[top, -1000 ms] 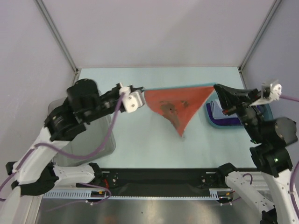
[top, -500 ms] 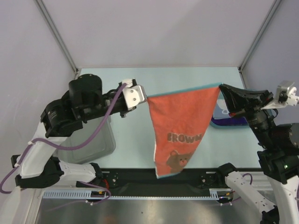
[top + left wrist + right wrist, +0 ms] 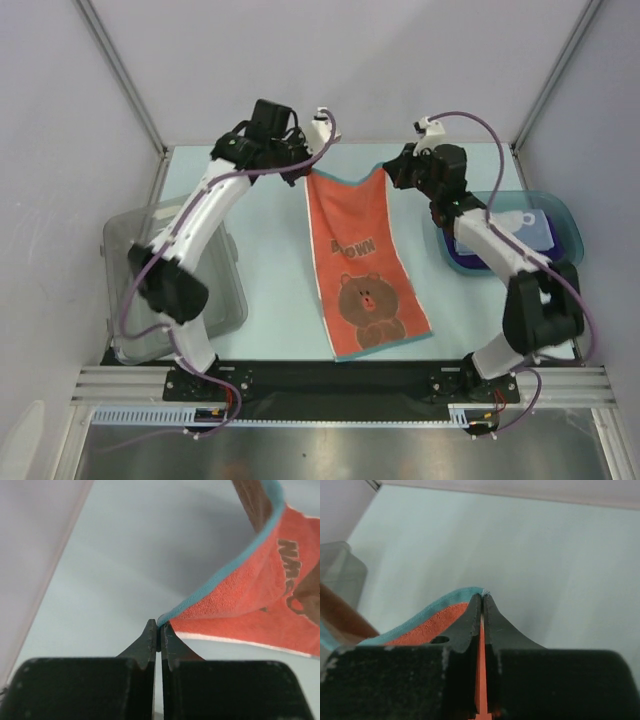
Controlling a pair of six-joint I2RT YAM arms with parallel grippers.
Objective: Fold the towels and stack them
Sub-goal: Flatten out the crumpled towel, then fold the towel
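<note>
At the table's [image 3: 262, 225] centre, the orange-brown towel [image 3: 365, 270] stretches from twelve to six o'clock, teal-edged, printed with a brown bear and lettering. The left gripper [image 3: 308, 170] is clamped on its eleven o'clock corner, the right gripper [image 3: 390, 172] on its one o'clock corner.

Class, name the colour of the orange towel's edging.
Teal edging on the towel, clearest in left wrist view.

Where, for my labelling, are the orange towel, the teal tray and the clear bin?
orange towel [image 3: 365, 298]: top external view, its bear print.
teal tray [image 3: 570, 222]: top external view, its right side.
clear bin [image 3: 125, 240]: top external view, its left part.
</note>
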